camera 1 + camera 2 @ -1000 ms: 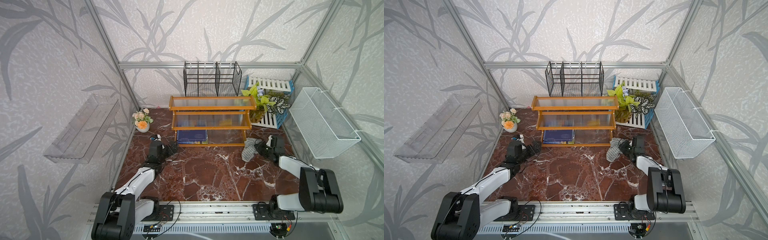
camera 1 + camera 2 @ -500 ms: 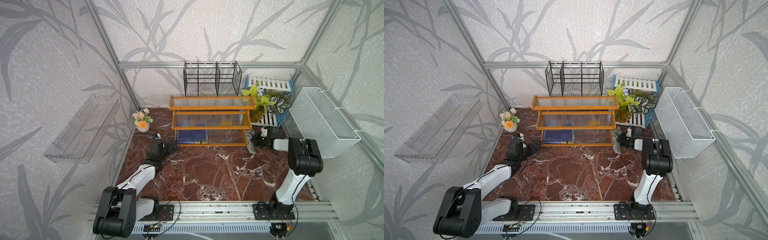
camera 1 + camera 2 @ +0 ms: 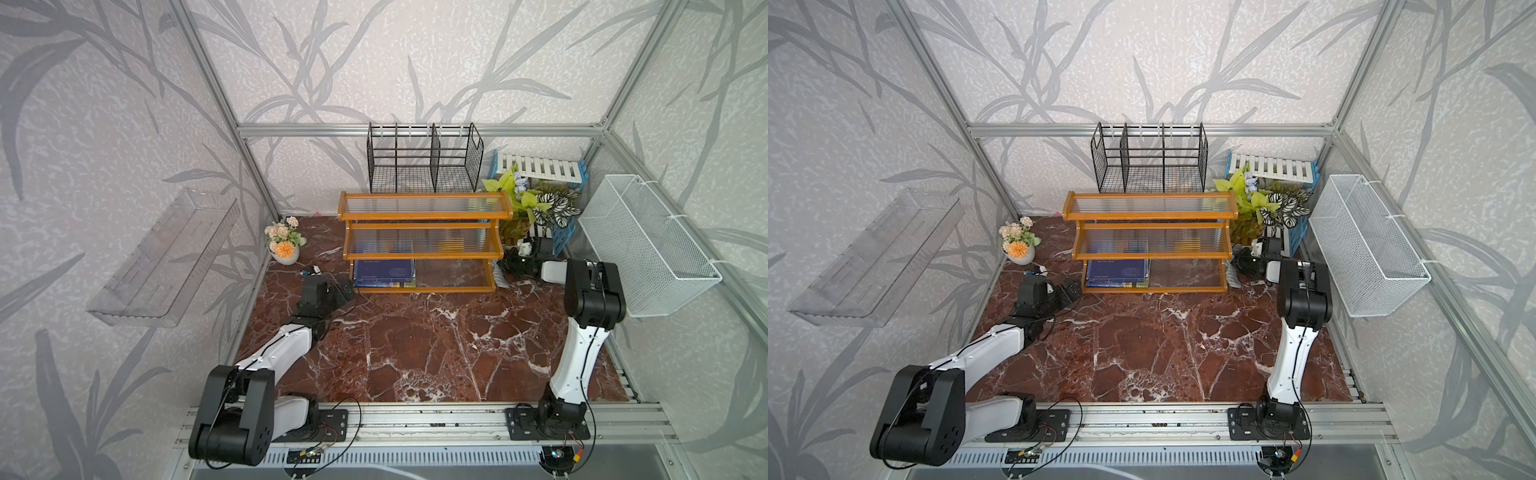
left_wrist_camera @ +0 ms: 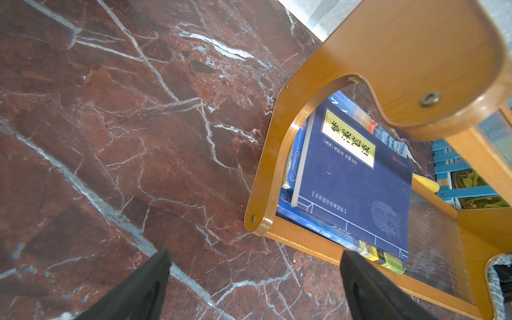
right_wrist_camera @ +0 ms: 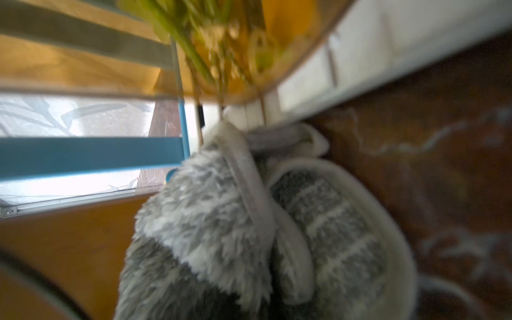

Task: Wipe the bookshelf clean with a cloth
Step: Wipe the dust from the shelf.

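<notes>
Right wrist view shows the cloth (image 5: 221,221) bunched at the bookshelf's (image 3: 424,215) right end panel, the right gripper (image 3: 509,267) clamped shut on it; press it flat and stroke along the wood, clear of the plant (image 3: 528,203); the left gripper (image 4: 255,256) gapes empty beside the bookshelf's other end.

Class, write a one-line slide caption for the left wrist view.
Left gripper, fingers spread, at the end of the bookshelf; blue books stacked on its bottom tier.
</notes>
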Tool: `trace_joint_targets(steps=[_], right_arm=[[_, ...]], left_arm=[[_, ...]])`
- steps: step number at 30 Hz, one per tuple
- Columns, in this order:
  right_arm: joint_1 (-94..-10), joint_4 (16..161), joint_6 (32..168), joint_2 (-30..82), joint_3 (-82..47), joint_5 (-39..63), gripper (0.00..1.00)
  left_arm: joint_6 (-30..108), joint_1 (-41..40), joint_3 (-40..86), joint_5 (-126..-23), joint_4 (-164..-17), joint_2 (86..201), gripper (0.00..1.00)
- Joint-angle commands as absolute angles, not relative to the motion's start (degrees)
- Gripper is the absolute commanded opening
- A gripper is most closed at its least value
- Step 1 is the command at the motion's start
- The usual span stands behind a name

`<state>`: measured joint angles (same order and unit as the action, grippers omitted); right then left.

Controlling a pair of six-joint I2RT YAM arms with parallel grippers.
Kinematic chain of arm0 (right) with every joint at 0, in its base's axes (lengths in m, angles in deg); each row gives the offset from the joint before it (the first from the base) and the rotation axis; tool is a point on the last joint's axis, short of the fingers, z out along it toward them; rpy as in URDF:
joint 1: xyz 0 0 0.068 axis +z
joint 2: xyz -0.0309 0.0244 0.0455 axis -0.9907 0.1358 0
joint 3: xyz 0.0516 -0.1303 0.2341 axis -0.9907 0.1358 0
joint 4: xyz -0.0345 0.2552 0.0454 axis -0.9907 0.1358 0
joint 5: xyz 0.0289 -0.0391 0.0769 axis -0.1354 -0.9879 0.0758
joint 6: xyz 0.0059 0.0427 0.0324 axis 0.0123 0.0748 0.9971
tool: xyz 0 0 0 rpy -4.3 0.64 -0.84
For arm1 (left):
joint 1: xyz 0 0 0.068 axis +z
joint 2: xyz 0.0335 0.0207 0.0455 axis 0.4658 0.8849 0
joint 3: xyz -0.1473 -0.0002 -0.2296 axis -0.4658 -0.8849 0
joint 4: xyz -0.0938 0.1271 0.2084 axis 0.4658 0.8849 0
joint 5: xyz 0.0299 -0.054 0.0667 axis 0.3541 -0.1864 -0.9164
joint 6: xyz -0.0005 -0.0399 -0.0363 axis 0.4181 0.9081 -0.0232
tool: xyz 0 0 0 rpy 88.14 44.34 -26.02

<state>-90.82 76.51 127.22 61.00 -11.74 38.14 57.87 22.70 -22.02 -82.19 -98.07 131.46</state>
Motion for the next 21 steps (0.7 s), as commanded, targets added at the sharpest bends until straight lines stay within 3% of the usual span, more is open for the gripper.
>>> trace_joint_targets(steps=[1,8,21], right_arm=[[-90.81,75.63,130.32,63.18,-13.62,36.73,0.00],[-90.81,66.95,135.18,62.60,-10.73,41.64,0.00],[-90.93,75.14,129.11,47.59,8.17,42.03,0.00]], left_arm=[[57.67,23.11,-20.22,-83.01,-98.10,131.66,1.00],[57.83,23.11,-20.48,-82.87,-98.03,131.03,1.00],[58.27,23.11,-21.66,-81.15,-96.72,127.80,1.00]])
